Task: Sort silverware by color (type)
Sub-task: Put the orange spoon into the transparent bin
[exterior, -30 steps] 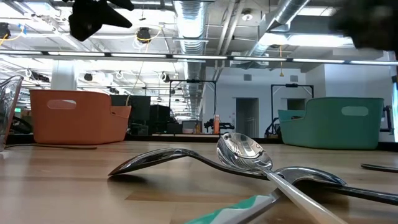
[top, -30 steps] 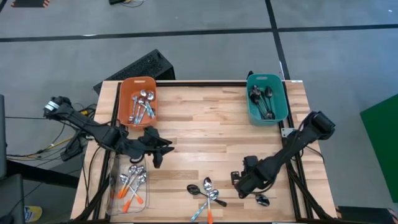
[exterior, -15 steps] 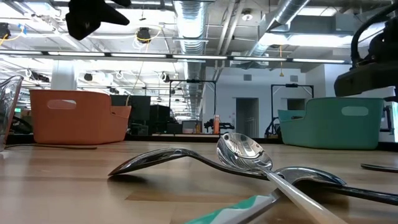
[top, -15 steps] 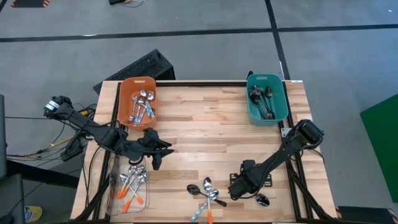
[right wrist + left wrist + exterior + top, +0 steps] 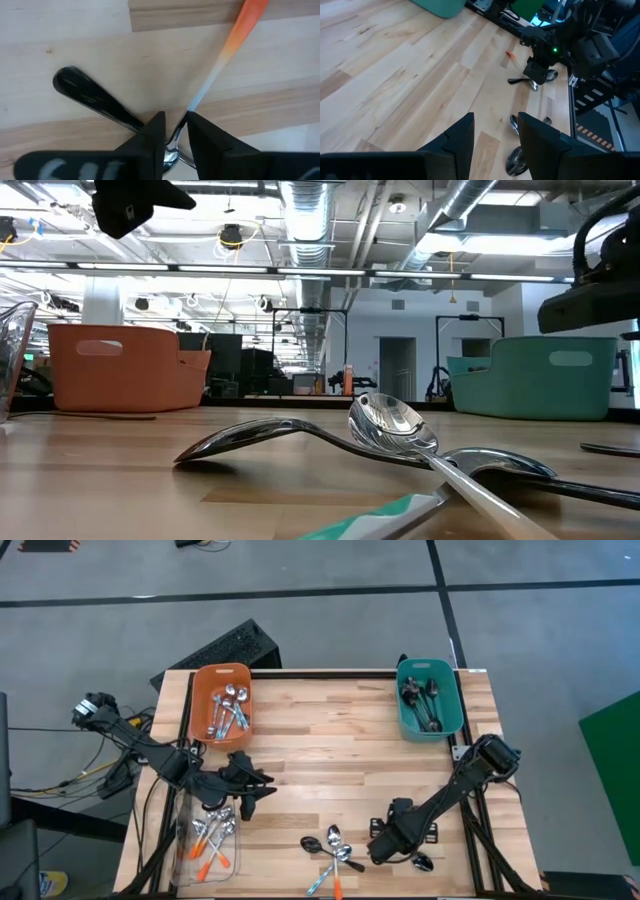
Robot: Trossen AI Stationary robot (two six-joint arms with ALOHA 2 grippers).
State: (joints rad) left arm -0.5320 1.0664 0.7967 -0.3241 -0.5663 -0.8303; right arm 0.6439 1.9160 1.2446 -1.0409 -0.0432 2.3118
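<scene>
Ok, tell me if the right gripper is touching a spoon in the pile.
Cannot tell. In the right wrist view, the right gripper straddles a spoon, but no contact shows plainly.

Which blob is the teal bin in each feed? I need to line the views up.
High view: teal bin at the table's far right corner, dark spoons inside.
Low view: right side, in the background.
Left wrist view: only a corner shows, at the picture's upper edge.
Right wrist view: not in it.
Shared landmark: the orange bin, far left corner in the high view, left background in the low view.
</scene>
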